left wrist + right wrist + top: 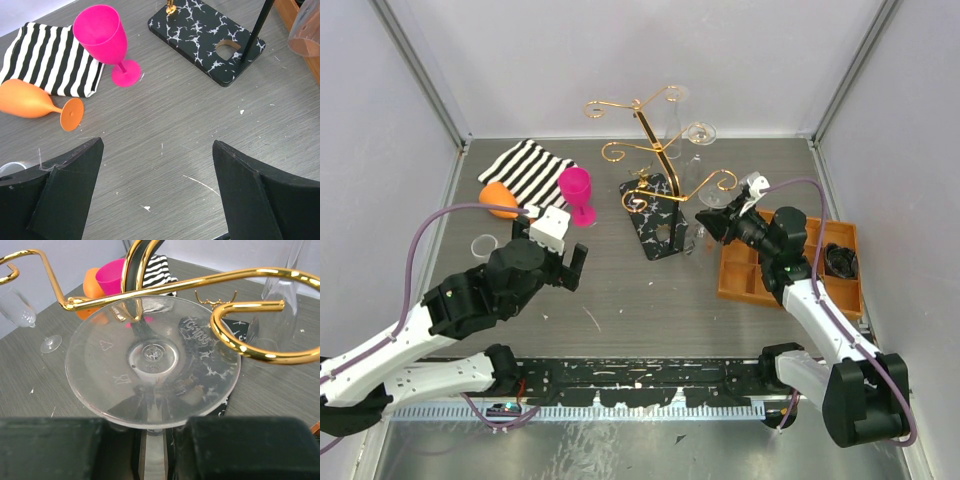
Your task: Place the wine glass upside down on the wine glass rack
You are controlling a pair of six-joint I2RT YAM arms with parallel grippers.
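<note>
Fingers (240,450) of the right claw (160,445) clamp the glass (152,360) stem, foot up, its disc edge right by the rack's (655,215) curled gold hook, above the tray's (750,293) left rim. Left claw (160,190) hangs spread wide over open bench (175,125), well apart from the rack.

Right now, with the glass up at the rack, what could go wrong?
1. The glass has its foot hard by a hook of the rack. A misaligned push could snag there and tip the rack.
2. A hung glass is just beside it. A wide swing could knock it.
3. The right tool seems to grip only the thin stem, so the glass could twist.
</note>
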